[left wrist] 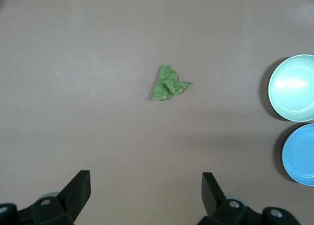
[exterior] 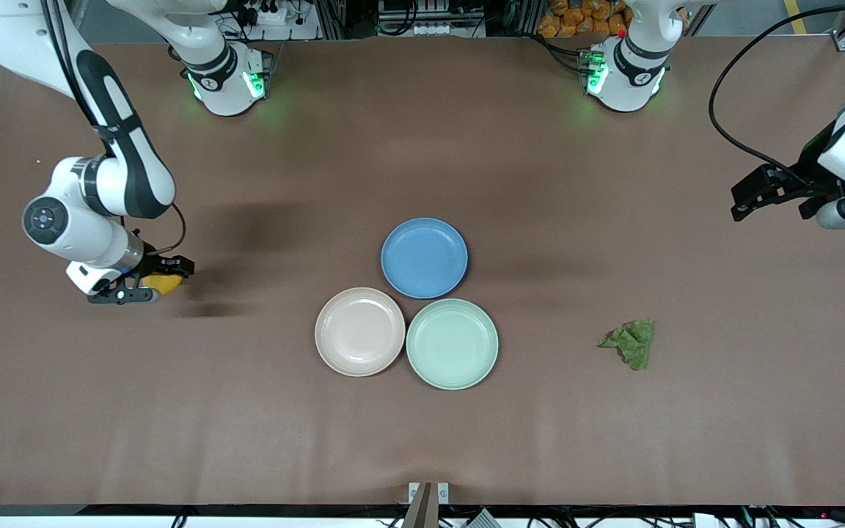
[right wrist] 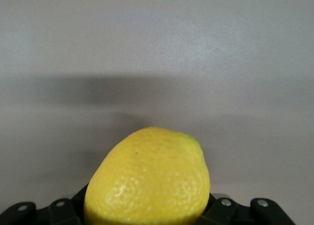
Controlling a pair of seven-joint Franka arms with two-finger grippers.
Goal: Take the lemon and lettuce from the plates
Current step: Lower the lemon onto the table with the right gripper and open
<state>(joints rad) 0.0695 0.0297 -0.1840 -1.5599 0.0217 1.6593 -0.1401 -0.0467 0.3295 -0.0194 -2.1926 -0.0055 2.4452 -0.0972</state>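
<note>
The lemon is clamped in the right end effector over bare brown tabletop at the right arm's end (long axis pointing outward from the fingers). The left end effector is held apart over its own end. The lettuce lies on the tabletop, apart from the mint plate and pink plate.

Even, fairly bright overhead light fills the front view, and the brown table shows no harsh glare. A soft, smeared shadow lies on the table beside the right arm. Green lamps on both arm bases tint the surface nearby. In the left wrist view a white sheen sits on the mint green plate. The lemon looks sharp, its skin lightly glossy, above a dark shadow band.
</note>
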